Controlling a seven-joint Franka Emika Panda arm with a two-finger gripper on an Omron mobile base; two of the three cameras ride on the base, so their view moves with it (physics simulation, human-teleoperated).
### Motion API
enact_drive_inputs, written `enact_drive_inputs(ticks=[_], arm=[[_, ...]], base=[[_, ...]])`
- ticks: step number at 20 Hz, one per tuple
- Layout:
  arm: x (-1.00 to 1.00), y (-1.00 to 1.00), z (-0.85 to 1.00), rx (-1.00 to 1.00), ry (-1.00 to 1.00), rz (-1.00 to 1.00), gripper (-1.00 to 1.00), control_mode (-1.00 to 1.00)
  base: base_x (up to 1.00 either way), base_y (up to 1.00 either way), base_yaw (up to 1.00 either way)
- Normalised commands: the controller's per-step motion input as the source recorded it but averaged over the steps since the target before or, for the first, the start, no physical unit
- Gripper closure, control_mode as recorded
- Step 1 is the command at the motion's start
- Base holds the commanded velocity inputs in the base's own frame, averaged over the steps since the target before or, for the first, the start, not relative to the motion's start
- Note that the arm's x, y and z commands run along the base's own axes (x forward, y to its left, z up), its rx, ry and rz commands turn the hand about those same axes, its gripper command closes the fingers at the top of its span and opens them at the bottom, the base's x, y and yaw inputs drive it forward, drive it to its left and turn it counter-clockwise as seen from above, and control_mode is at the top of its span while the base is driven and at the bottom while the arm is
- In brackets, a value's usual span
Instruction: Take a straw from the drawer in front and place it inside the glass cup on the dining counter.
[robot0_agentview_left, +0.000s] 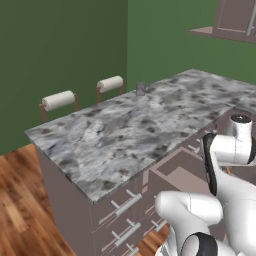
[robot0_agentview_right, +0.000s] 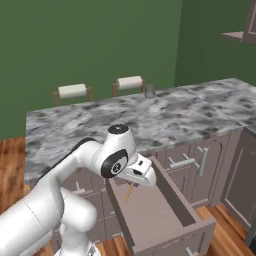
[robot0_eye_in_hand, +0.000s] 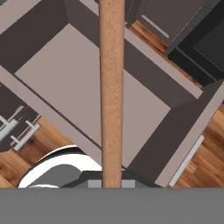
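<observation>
Straw transfer, lift-out stage. The gripper (robot0_agentview_right: 131, 186) hangs over the open drawer (robot0_agentview_right: 165, 220), its jaws closed on the straw (robot0_eye_in_hand: 111, 87), a tan rod that runs straight out from the hand and, in the hand view, crosses the drawer's pale floor from end to end. In the right base view the straw's (robot0_agentview_right: 129, 192) lower part shows just beneath the hand, above the drawer's rear left area; whether its tip clears the floor cannot be told.

The glass cup (robot0_agentview_right: 149, 90) stands on the far side of the bench (robot0_agentview_right: 165, 120), well apart from the drawer, near the edge that faces the two white stool backs (robot0_agentview_right: 73, 91) and just beside the right-hand one.

Judged requirements for the step:
- Raise the straw clear of the drawer walls and above the bench edge that overhangs the drawer before any sideways travel; a long rod can catch on either.
- Keep the grip firm and near the end, so that most of the length is free to enter the cup.
- The cup lies far across the bench from the drawer, so reach may demand a full extension or a move of the base.
- Bring the straw upright over the cup's mouth and lower it well inside before release; the cup is small and light-looking, and a sideways touch could tip it.
</observation>
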Motion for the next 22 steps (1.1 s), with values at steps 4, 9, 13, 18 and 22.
enact_drive_inputs(ticks=[4,9,13,18,22], arm=[[0.0,-0.01,1.0,0.0,0.01,0.0,1.0,-1.0],[-0.06,-0.09,0.43,0.06,0.0,0.0,1.0,-1.0],[-0.42,0.04,0.03,0.03,0.0,0.0,1.0,-1.0],[-0.24,0.12,0.0,0.0,-0.02,0.0,1.0,1.0],[0.0,0.0,0.0,0.0,0.0,0.0,1.0,1.0]], base=[[0.0,0.0,0.0],[0.0,0.0,0.0],[0.0,0.0,0.0],[-0.48,0.3,0.01],[-0.82,0.93,0.02]])
